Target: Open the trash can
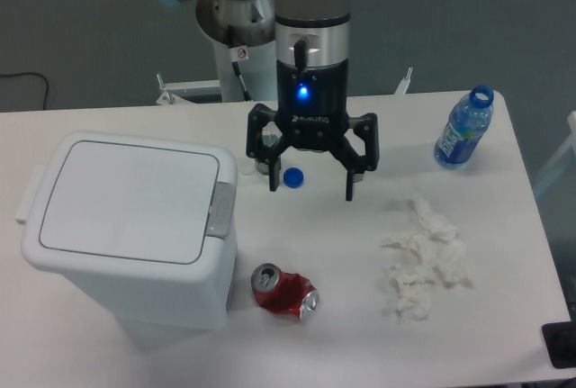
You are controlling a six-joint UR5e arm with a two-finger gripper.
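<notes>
The trash can [135, 235] is a large white rectangular bin standing at the left of the table. Its flat lid [130, 199] is shut, with a grey push latch [221, 209] on its right edge. My gripper [311, 192] hangs above the middle of the table, to the right of the bin and apart from it. Its two fingers are spread wide and hold nothing.
A blue bottle cap [292, 176] lies under the gripper. A crushed red soda can [284, 291] lies just to the right of the bin. Crumpled white tissues [423, 257] lie at right. An uncapped blue water bottle [463, 129] stands at the back right.
</notes>
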